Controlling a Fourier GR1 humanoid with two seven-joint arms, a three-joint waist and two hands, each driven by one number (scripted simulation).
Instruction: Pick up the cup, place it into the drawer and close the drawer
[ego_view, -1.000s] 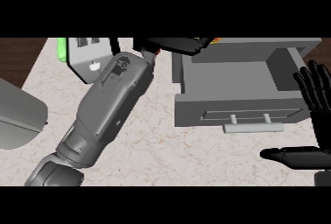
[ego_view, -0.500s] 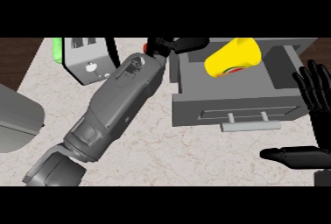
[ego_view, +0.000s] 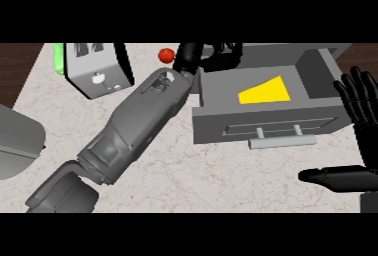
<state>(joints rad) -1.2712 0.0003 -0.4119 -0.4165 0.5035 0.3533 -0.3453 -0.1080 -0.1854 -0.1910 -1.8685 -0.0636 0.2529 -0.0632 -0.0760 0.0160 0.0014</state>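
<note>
Cup (ego_view: 266, 92) lower now, half-hidden inside drawer (ego_view: 221, 127)

one counter (ego_view: 221, 180). one drawer (ego_view: 266, 125), at the right, with one handle (ego_view: 284, 142) on two posts. one yellow cup (ego_view: 264, 92), in the drawer. one toaster (ego_view: 92, 70), far left, with two slots. one red ball (ego_view: 167, 55), far, between toaster and drawer. one green thing (ego_view: 57, 64), at the toaster's left. one grey bulk (ego_view: 16, 145), at the left edge. two black hands: the left hand (ego_view: 214, 54) far, the right hand (ego_view: 363, 135) at the right edge. one forearm (ego_view: 133, 130) in full view.
</note>
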